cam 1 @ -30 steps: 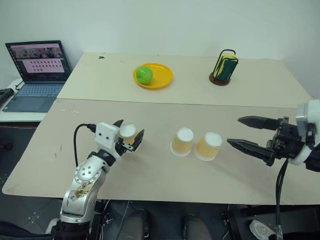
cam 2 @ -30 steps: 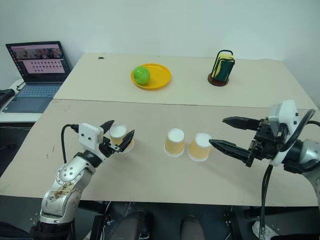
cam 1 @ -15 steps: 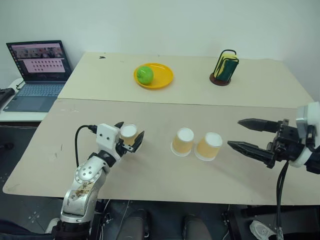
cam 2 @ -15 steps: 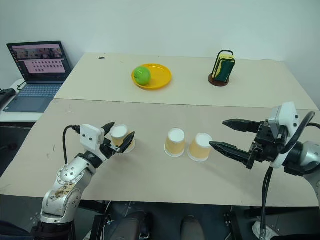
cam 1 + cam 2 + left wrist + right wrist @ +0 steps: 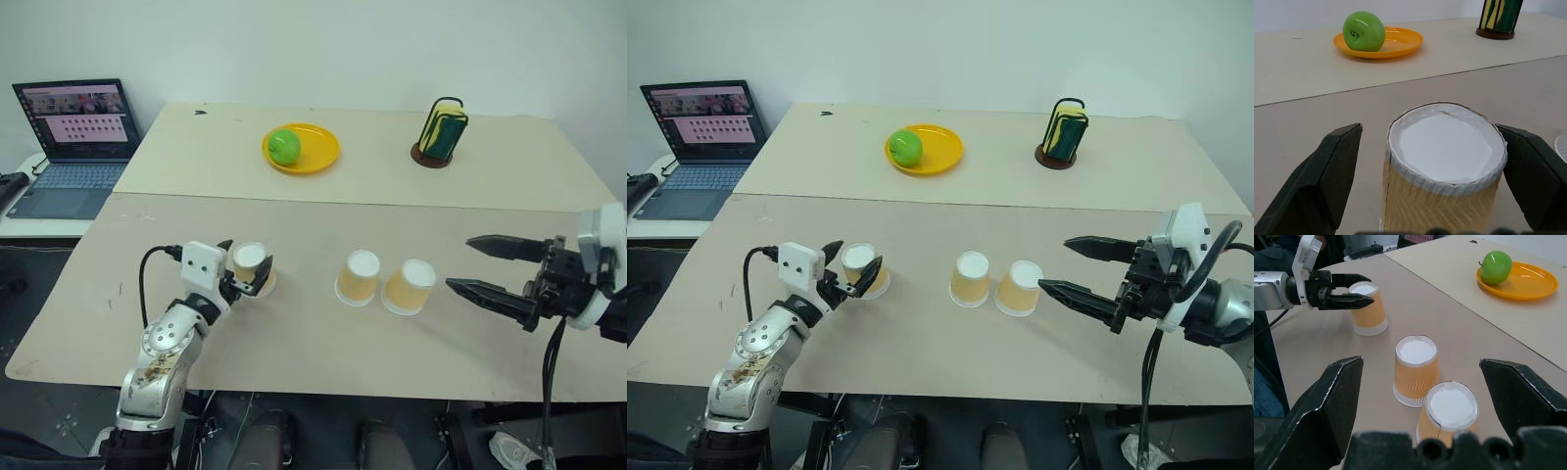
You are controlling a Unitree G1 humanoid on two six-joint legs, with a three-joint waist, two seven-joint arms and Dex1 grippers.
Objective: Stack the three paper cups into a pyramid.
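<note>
The left gripper (image 5: 253, 276) has shifted slightly to the left over the last second, and the lone cup (image 5: 250, 266) still sits between its fingers (image 5: 1332, 178). The fingers are spread wide on either side of it, one with a clear gap and the other close against the cup's side, and they have not closed on it (no grip yet). I judge this to be the reach for the pyramid's top cup, ready for the squeeze and lift.

The right gripper (image 5: 1080, 267) has stayed put, hanging above the desk (image 5: 294, 338) near its right edge, fingers wide apart and holding nothing, aimed at the other two cups.

Counted: three cups, all upside down, white bases up. One stands toward the near-left part of the desk inside the left fingers. The middle cup (image 5: 358, 277) and the right cup (image 5: 409, 286) stand side by side with a small gap between them, near the middle of the desk toward its near edge, a ready base for the pyramid; the lone cup is well apart from them.

Further back: one plate (image 5: 314, 157) with one apple (image 5: 283, 146), one holder (image 5: 442, 131) near the far-right part, and one laptop (image 5: 72, 147) off the left edge.
</note>
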